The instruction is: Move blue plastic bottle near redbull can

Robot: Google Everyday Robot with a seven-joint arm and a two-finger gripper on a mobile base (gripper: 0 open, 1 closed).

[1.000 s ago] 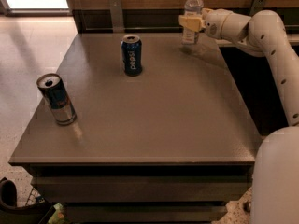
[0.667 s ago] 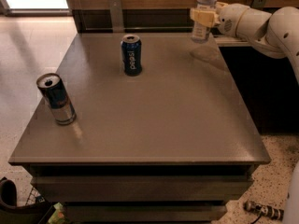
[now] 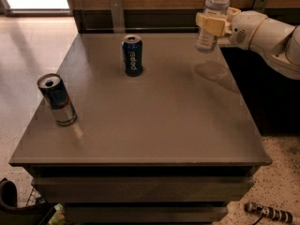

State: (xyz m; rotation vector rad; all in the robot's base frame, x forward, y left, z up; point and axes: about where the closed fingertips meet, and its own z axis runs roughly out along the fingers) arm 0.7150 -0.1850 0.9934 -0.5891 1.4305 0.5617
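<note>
Compared with a second ago, the blue plastic bottle (image 3: 206, 40) has been raised from the far right of the surface (image 3: 154, 121) and now hangs clear above it, its faint shadow on the top below. The gripper (image 3: 213, 25) sits over that far right corner, its pale fingers (image 3: 206, 22) clamped around the bottle's middle, cap and neck rising above them, base below. The redbull can (image 3: 57, 100) stands well apart at the near left edge; a Pepsi can (image 3: 132, 55) stands between.
</note>
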